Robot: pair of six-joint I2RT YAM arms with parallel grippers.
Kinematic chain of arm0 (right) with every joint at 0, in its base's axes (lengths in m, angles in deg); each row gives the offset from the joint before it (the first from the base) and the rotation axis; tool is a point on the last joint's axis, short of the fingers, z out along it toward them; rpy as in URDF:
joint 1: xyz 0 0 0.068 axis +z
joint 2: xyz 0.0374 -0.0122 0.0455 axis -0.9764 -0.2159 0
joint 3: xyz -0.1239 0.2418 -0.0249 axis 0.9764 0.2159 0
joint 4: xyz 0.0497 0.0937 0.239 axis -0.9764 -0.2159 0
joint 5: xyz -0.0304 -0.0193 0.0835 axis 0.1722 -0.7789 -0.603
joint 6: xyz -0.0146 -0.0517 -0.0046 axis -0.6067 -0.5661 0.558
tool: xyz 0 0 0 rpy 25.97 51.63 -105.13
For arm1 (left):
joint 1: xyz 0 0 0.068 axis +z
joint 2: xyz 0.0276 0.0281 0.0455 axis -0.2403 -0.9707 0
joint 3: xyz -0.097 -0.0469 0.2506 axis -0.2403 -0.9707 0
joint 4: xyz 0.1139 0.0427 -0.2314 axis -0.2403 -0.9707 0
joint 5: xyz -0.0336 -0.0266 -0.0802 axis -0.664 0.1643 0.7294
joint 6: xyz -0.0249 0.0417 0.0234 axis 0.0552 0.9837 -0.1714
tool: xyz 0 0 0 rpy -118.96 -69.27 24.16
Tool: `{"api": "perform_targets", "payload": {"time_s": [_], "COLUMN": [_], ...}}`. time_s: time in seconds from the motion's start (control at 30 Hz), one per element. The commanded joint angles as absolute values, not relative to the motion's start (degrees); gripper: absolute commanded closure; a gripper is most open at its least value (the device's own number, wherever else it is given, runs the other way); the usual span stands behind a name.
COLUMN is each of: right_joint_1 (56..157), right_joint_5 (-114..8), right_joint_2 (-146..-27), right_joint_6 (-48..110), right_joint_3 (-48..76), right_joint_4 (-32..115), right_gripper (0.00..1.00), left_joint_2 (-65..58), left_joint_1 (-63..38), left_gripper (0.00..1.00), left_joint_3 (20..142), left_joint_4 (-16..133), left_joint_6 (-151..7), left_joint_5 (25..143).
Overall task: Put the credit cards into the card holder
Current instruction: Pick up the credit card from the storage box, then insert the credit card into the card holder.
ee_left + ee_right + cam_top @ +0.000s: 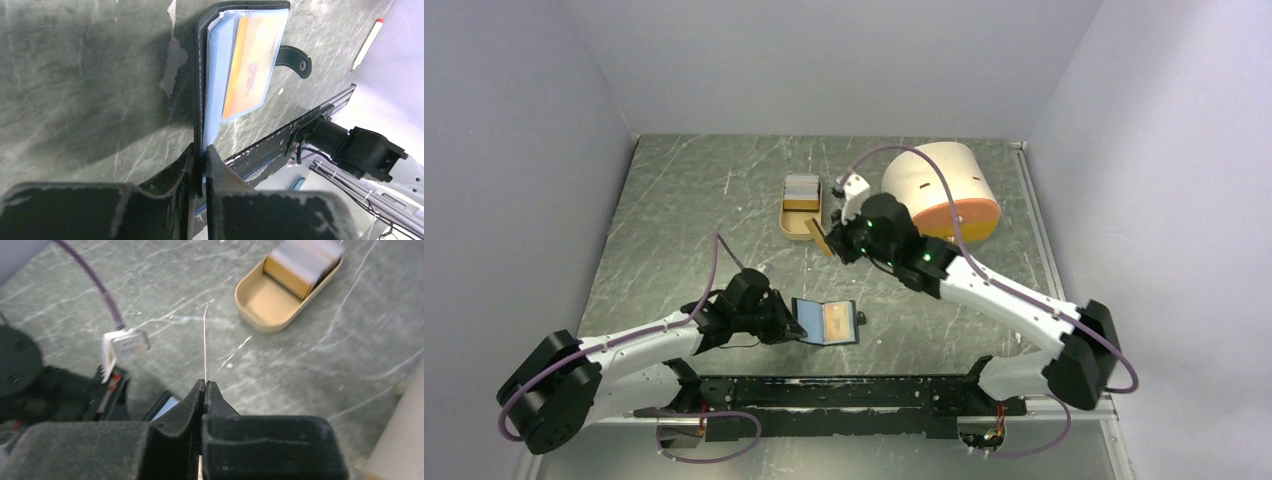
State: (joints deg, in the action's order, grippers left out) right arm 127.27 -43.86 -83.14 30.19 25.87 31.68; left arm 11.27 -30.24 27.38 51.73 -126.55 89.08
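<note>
The black card holder [826, 322] lies open near the table's front, its snap tab [295, 57] pointing right. An orange card [250, 70] sits in its blue-grey pocket. My left gripper [795, 326] [202, 150] is shut on the holder's left cover edge. My right gripper [831, 242] [205, 384] hangs beside the tan tray, shut on one credit card [205, 340], seen edge-on as a thin line and as an orange-tan sliver [820, 240] from above. More credit cards [801, 188] [305, 260] stand stacked in the tray's far end.
The tan oval tray [796, 237] [270, 302] sits at mid-table. A big cream-and-orange cylinder [941, 190] lies on its side to the right, behind my right arm. A black rail [844, 392] runs along the near edge.
</note>
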Motion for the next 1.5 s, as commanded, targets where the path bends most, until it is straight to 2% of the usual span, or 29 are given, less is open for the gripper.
{"api": "perform_targets", "payload": {"time_s": [0.0, 0.2, 0.4, 0.57, 0.63, 0.7, 0.77, 0.93, 1.1, 1.47], "right_joint_1": [130.0, 134.8, 135.0, 135.0, 134.9, 134.9, 135.0, 135.0, 134.9, 134.4], "right_joint_5": [-43.8, -43.3, -44.6, -46.5, -47.3, -47.3, -47.1, -47.5, -47.0, -45.2], "right_joint_2": [-75.0, -69.5, -67.9, -70.1, -70.6, -71.7, -72.6, -74.2, -74.3, -74.8], "right_joint_6": [46.8, 57.3, 64.0, 69.3, 71.9, 72.9, 74.0, 78.1, 83.5, 84.4], "right_joint_3": [35.8, 45.8, 56.6, 62.2, 64.7, 65.9, 66.6, 68.9, 72.6, 74.9], "right_joint_4": [34.0, 35.8, 45.4, 52.3, 56.5, 58.2, 59.0, 64.3, 68.2, 65.7], "right_gripper": [1.00, 1.00, 1.00, 1.00, 1.00, 1.00, 1.00, 1.00, 1.00, 1.00], "left_joint_2": [8.0, 11.3, 14.0, 12.8, 12.4, 12.3, 12.2, 10.0, 6.1, 1.0], "left_joint_1": [-29.5, -29.5, -29.5, -29.5, -29.5, -29.5, -29.5, -29.5, -30.1, -32.5], "left_gripper": [0.84, 0.73, 0.70, 0.81, 0.80, 0.75, 0.76, 0.91, 0.91, 0.91], "left_joint_3": [27.8, 27.4, 25.6, 25.2, 25.7, 25.9, 25.8, 26.1, 26.4, 27.4], "left_joint_4": [56.2, 50.8, 48.9, 49.6, 48.3, 47.2, 47.0, 47.9, 51.2, 54.6], "left_joint_6": [-126.3, -126.2, -126.7, -126.6, -126.2, -125.8, -125.6, -124.4, -122.7, -123.4], "left_joint_5": [93.4, 89.0, 86.7, 87.0, 86.2, 85.7, 85.1, 85.4, 87.7, 89.5]}}
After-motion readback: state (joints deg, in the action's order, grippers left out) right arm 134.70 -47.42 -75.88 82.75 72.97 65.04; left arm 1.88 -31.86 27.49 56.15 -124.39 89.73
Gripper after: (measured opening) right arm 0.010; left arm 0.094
